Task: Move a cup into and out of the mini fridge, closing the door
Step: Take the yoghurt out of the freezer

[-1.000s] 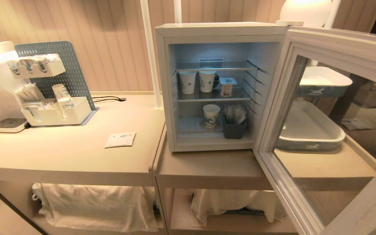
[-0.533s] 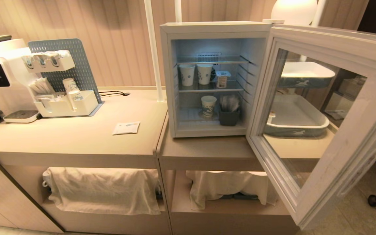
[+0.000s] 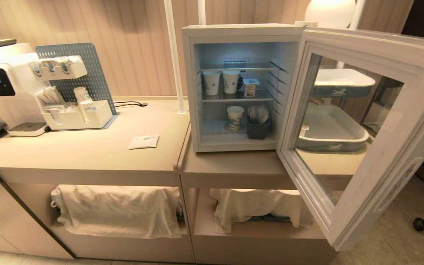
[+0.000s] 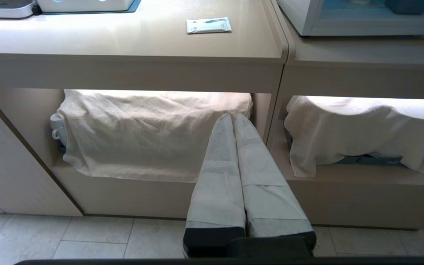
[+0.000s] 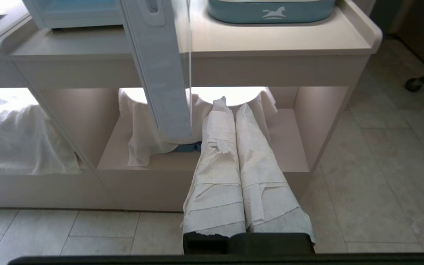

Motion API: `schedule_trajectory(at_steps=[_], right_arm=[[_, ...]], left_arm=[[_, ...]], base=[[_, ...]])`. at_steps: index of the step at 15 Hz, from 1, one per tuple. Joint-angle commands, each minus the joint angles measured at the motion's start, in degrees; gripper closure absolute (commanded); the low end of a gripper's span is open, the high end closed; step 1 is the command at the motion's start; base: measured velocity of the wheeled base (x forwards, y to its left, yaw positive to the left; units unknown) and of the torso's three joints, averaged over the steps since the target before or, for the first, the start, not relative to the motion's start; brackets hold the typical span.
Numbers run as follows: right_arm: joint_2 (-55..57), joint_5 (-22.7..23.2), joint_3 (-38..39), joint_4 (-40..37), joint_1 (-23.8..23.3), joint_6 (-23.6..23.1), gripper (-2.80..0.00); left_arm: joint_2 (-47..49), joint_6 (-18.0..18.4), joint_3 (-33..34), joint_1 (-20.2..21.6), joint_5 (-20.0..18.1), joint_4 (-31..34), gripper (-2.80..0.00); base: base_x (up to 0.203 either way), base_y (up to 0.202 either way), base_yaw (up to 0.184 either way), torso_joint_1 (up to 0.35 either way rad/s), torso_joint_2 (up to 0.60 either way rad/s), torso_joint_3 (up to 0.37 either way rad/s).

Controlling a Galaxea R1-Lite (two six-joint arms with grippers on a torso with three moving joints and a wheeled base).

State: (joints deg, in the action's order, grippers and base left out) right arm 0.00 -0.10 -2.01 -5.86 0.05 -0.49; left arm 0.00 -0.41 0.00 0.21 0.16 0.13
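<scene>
Mini fridge (image 3: 237, 88): white box on right counter (image 3: 234, 167), lit inside, wire shelves.
Door (image 3: 359, 121): swung wide open to the right, pale frame w/ glass window; its edge hung just in front of right gripper.
Cups: two on upper shelf (image 3: 211, 82), one on lower shelf (image 3: 235, 117), beside a dark bin (image 3: 258, 129).
Around: water dispenser (image 3: 2, 88) & cup rack (image 3: 74, 106) on left counter, flat packet (image 3: 144, 141), trays (image 3: 331, 132) seen through the glass, cloths on shelves below (image 3: 118, 209).
Left gripper (image 4: 234, 119): low before the shelves, fingers pressed together, held nothing.
Right gripper (image 5: 230, 105): same, closed & empty.
</scene>
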Motion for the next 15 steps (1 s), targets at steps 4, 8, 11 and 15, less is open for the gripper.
schedule_trajectory(at_steps=[4,8,11,15], right_arm=[[0.1,0.0,0.0,0.0,0.0,0.0,0.0],[0.1,0.0,0.0,0.0,0.0,0.1,0.0],[0.1,-0.1,0.0,0.0,0.0,0.0,0.0],[0.1,-0.1,0.0,0.0,0.0,0.1,0.0]], left_arm=[[0.1,-0.1,0.1,0.0,0.0,-0.1,0.0],[0.1,-0.1,0.1,0.0,0.0,-0.1,0.0],[0.1,-0.5,0.1,0.0,0.1,-0.1,0.0],[0.1,-0.5,0.1,0.0,0.1,-0.1,0.0]], base=[[0.001,0.112,-0.003,0.003,0.0,0.001],[0.0,0.196,0.002,0.004,0.0,0.005],[0.0,0.194,-0.001,0.002,0.0,0.002],[0.0,0.19,-0.002,0.004,0.0,0.004]])
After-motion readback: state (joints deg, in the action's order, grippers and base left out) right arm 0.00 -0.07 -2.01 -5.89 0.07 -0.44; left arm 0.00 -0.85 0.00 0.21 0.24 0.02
